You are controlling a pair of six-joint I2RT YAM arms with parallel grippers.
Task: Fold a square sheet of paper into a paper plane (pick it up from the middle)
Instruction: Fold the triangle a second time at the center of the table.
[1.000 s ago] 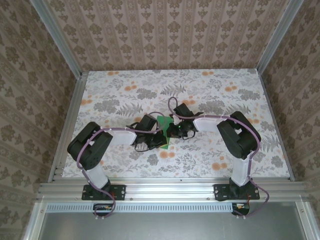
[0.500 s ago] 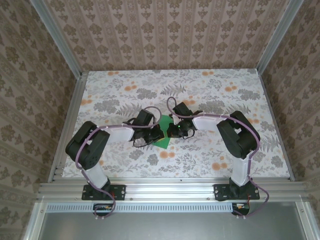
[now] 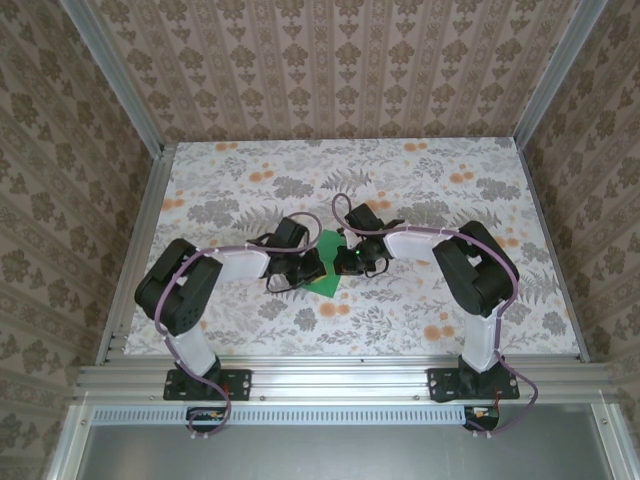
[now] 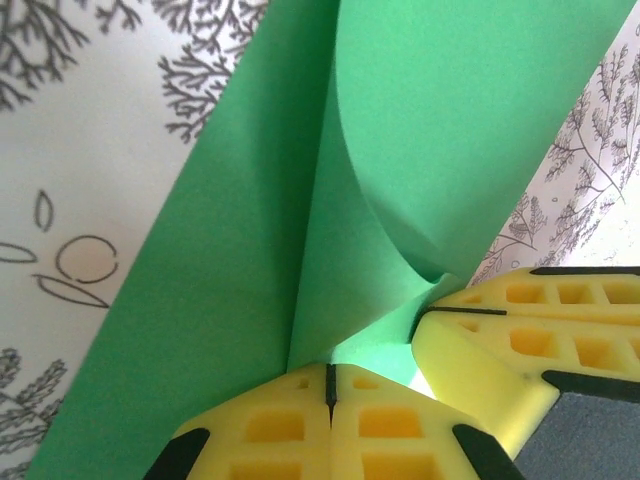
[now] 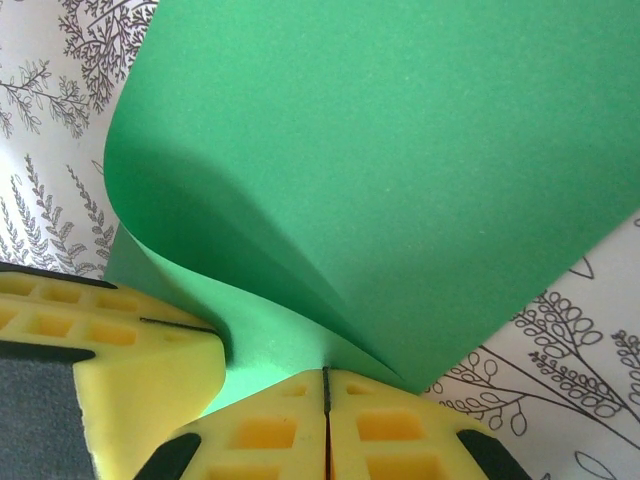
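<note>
The square sheet of paper point(image 3: 326, 244) is bright green and bent into a curling fold at the table's middle, between my two grippers. In the left wrist view the paper point(image 4: 250, 230) runs up from a crease that ends in my left gripper point(image 4: 328, 386), whose yellow fingers are pressed together on its edge. My right gripper point(image 5: 325, 388) is likewise shut on the paper point(image 5: 400, 150), which arches over it. Each wrist view also catches the other arm's yellow fingertips point(image 4: 520, 330) point(image 5: 100, 345) close beside. From above, the left gripper point(image 3: 316, 266) and right gripper point(image 3: 343, 264) almost touch.
The floral-patterned table point(image 3: 220, 200) is bounded by aluminium rails point(image 3: 135, 260) at left and right and patterned walls behind. Both arms' cables point(image 3: 345, 205) loop above the grippers. Open tabletop lies to the far side and at both ends.
The left gripper has shifted slightly toward the far side, staying close to the right one. The paper, first a narrow upright strip between them, now spreads wider.
</note>
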